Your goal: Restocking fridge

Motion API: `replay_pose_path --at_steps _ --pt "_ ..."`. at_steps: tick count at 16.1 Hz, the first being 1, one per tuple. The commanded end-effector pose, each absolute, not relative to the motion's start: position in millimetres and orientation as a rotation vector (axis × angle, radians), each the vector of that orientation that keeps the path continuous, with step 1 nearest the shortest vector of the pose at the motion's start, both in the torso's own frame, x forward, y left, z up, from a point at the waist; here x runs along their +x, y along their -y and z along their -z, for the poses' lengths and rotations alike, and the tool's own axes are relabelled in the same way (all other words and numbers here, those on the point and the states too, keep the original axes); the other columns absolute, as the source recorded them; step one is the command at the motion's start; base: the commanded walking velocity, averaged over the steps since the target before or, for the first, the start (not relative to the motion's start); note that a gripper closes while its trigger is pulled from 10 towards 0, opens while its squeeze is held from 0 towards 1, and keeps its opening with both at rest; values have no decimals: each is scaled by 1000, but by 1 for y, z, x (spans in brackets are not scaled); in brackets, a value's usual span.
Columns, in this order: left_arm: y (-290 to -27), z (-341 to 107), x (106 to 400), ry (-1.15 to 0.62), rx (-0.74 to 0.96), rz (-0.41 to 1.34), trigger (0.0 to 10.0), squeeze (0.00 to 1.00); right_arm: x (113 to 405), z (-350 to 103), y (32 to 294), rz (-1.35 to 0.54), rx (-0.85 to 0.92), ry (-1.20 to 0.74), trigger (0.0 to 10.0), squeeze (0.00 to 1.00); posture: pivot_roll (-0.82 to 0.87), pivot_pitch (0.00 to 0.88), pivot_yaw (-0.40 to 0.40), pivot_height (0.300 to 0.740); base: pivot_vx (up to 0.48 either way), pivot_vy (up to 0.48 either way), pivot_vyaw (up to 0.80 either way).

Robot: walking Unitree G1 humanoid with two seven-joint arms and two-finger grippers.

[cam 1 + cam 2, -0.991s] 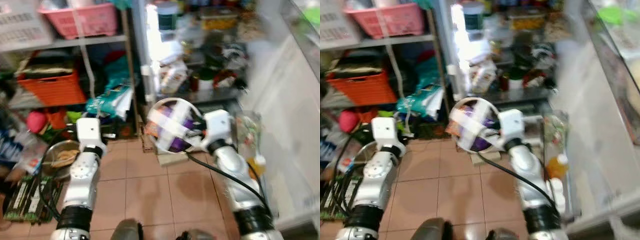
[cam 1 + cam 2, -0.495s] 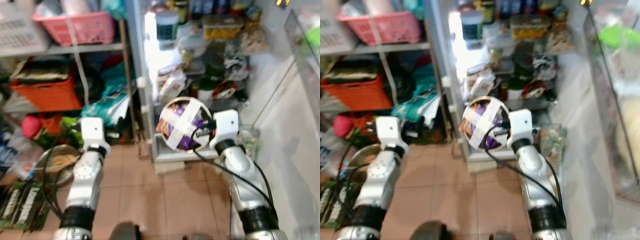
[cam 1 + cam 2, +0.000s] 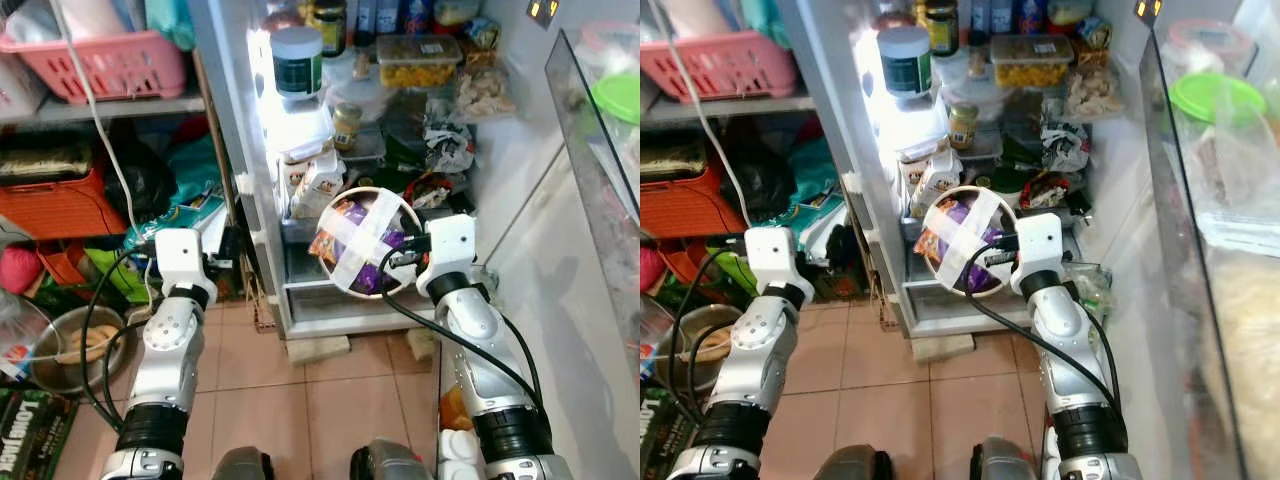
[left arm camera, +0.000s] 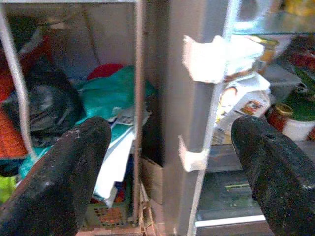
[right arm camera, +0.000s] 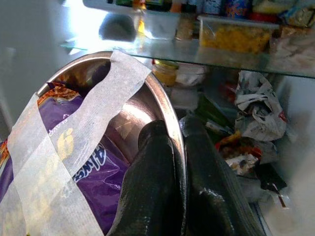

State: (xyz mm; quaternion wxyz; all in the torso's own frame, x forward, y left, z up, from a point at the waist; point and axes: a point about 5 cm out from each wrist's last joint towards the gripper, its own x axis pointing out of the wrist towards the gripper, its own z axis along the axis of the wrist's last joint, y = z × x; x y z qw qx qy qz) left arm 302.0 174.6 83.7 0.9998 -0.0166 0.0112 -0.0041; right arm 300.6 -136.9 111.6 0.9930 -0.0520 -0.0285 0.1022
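Metal bowl (image 3: 364, 243) pinched at its rim by the right tool (image 5: 172, 147), held up before the open fridge (image 3: 300, 150).

Taped over with two crossed white strips, with purple snack packets (image 5: 93, 167) inside. Tilted on edge, mouth turned toward the camera, sitting at 9 o'clock from the right tool's wrist, level with the fridge's lower shelf. One black finger (image 5: 150, 187) inside the rim, the other outside, clamped on the thin wall. Left tool (image 4: 162, 162) spread wide apart, gripping nothing, raised near the fridge's side wall, at 9 o'clock from the bowl and well apart from it.
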Motion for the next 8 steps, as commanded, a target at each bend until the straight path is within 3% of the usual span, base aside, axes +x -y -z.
replay_pose_path --at_steps 1,5,8 --pt "-182 -83 301 -34 -40 -23 10000 0 302 -117 127 -237 -91 91 10000 0 41 67 18 740 0 0 0" --pt "-181 -83 301 -29 -21 -12 10000 0 303 -119 127 -232 -91 101 10000 0 39 66 17 740 0 0 0" --pt "-181 -83 301 -26 -20 -9 10000 0 302 -120 127 -226 -95 106 10000 0 37 67 19 740 311 0 0"
